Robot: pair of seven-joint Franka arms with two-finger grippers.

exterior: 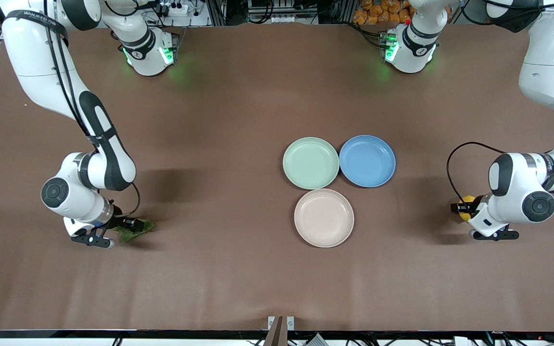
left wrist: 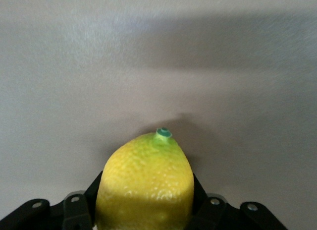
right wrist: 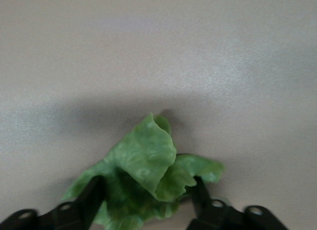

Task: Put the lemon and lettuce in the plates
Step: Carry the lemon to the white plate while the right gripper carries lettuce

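Front view: three round shallow rimmed plates sit clustered on the brown table (exterior: 238, 120) — the pale mint green plate (exterior: 310, 163) touching the blue plate (exterior: 367, 161), which lies toward the left arm's end, and the beige-white plate (exterior: 324, 217) just beside the mint one, nearer the camera. All three plates hold nothing. Taking the mint green plate as landmark: the small oval bright-yellow lemon (exterior: 465, 204) is well apart from it toward the left arm's end of the table, mostly hidden by the left gripper (exterior: 460, 207), which is low at the table there. The small dark-green wrinkly lettuce leaf (exterior: 135, 231) lies well apart from the same plate toward the right arm's end and nearer the camera, with the right gripper (exterior: 130, 223) down on it. Left wrist view: the lemon (left wrist: 146, 183) fills the gap between the black fingers (left wrist: 79, 212), green-tipped stem end pointing away — the left gripper (left wrist: 144, 210) is clamped on the fruit, grey-brown cloth past it. Right wrist view: the lettuce (right wrist: 146, 178), crumpled and folded upward, is between the open black fingers (right wrist: 89, 200) of the right gripper (right wrist: 146, 200), its leaf edges spilling out on both sides over the table.
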